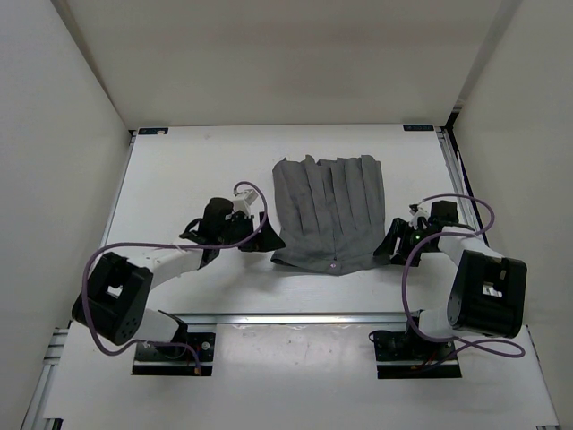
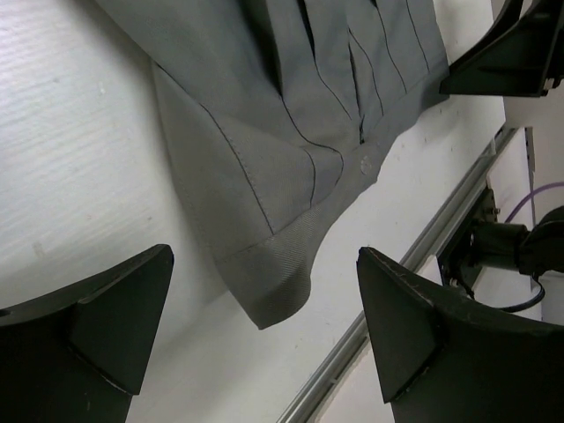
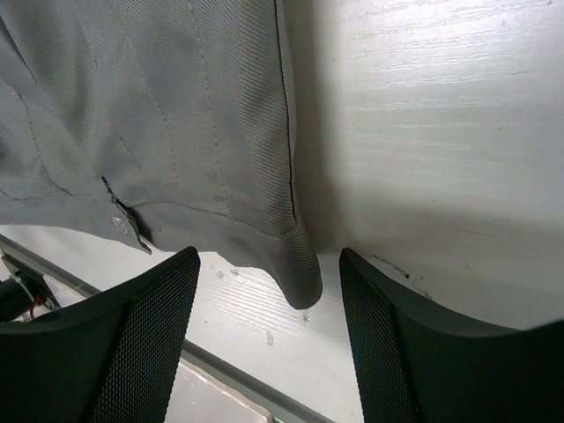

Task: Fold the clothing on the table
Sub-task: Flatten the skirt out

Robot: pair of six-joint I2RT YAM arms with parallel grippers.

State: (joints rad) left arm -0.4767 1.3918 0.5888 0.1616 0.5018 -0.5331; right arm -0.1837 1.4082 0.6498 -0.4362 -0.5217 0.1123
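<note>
clothing [image 1: 327, 215]: grey, lies spread flat on the table [image 1: 188, 175], about mid-table between the two arms. long creases run from its far edge to the near hem. the near hem sits near the metal rail [image 1: 295, 316] but apart from it.

left gripper [image 1: 258, 236]: released, jaws wide, low at the near-left corner of the clothing. right gripper [image 1: 394, 244]: released too, jaws apart, low at the near-right corner. neither one grasps anything.

top view alone gives the whole outline of the clothing, both arms bent inward toward it, and a purple cable [image 1: 93, 269] looping along each arm.

left wrist view: the hem corner lies between the two black fingers [image 2: 97, 317], with bare table on each side of it. a small button [image 2: 366, 163] sits at the hem edge. the rail crosses diagonally at lower right.

right wrist view: the other hem corner points down between the fingers [image 3: 150, 335], with a gap on both sides. the finger faces show a fine mesh pattern. the weave of the cloth is visible, and the button sits by a short slit. a few dark specks mark the table near the corner.

surface: white, faint grain, silver rails along the edges. room: plain pale walls [image 1: 54, 134] on three sides.
</note>
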